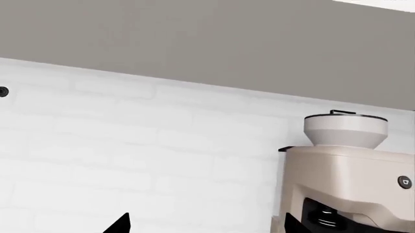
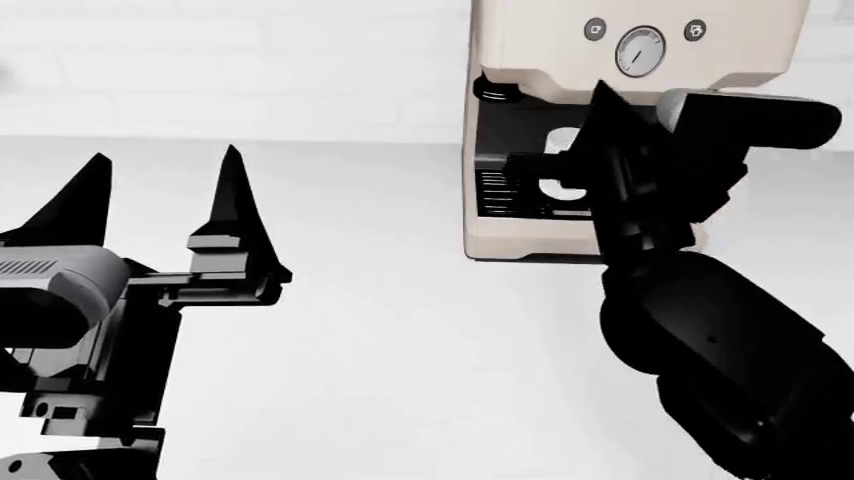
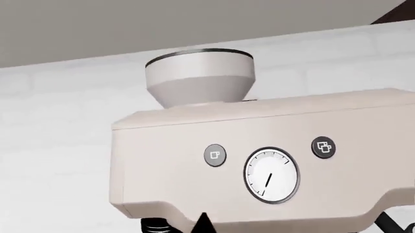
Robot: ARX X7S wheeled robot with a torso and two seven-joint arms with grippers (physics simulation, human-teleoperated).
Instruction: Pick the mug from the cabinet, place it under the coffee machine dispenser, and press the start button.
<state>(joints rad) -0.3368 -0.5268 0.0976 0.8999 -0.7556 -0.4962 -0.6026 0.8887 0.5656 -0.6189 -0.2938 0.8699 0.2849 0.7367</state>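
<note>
Head view: left end effector (image 2: 163, 190) hovers over the white counter (image 2: 400, 330), fingers spread. Right end effector (image 2: 607, 130) reaches before the coffee machine (image 2: 534, 60); its state I cannot tell. Mug (image 2: 567, 165) sits in the black recess, partly hidden.

One coffee machine (image 2: 627, 130), two buttons (image 3: 215, 155), one gauge (image 3: 271, 175).

Coffee machine (image 2: 534, 200) stands on counter (image 2: 400, 330), against wall (image 2: 240, 60); hopper (image 3: 199, 77) on its top; right arm (image 2: 694, 300) before it (left gripper (image 2: 167, 185) well to its left).
</note>
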